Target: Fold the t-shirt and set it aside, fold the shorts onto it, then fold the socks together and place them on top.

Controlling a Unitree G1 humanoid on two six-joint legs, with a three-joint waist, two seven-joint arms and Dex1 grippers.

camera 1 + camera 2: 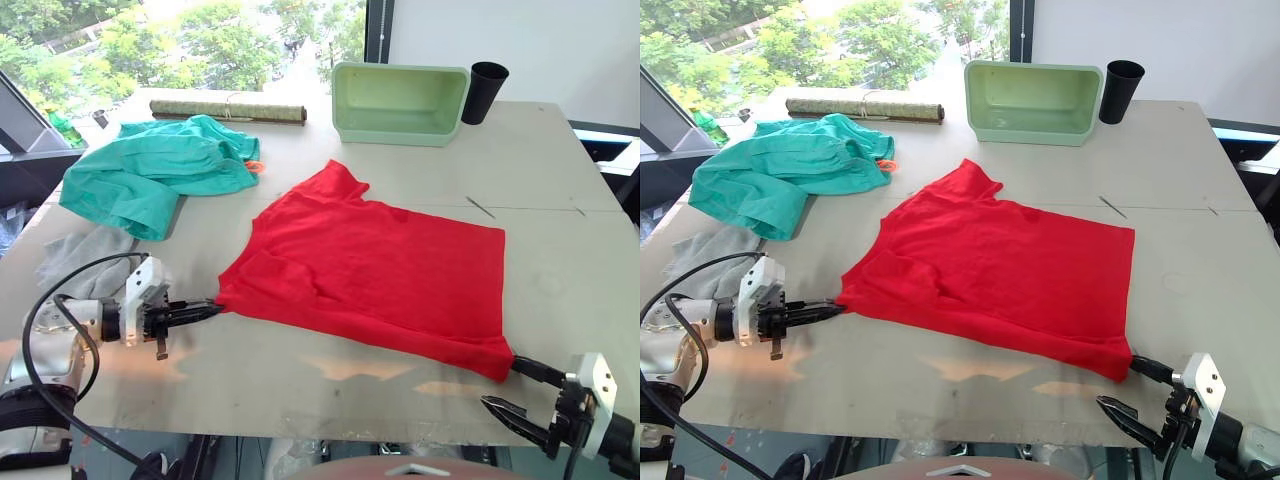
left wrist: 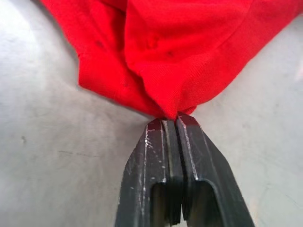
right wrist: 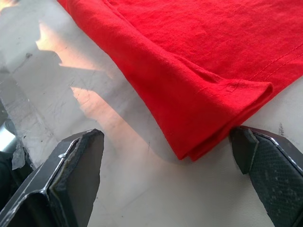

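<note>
Socks (image 1: 85,255) partly behind left gripper (image 1: 212,306), gripper pinching t-shirt (image 1: 375,265) corner

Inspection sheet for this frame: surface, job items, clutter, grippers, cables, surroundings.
Surface: grey table, scuffed, sunlit patches at the near edge.
Job's things: t-shirt spread flat in the middle; shorts bunched far left; socks near left.
Clutter: green bin, black cup, rolled mat along the far edge.
Grippers: left gripper shut on the t-shirt corner; right gripper open at the near right corner.
Cables: black cable looping off the left arm.
Surroundings: window, trees outside.
</note>
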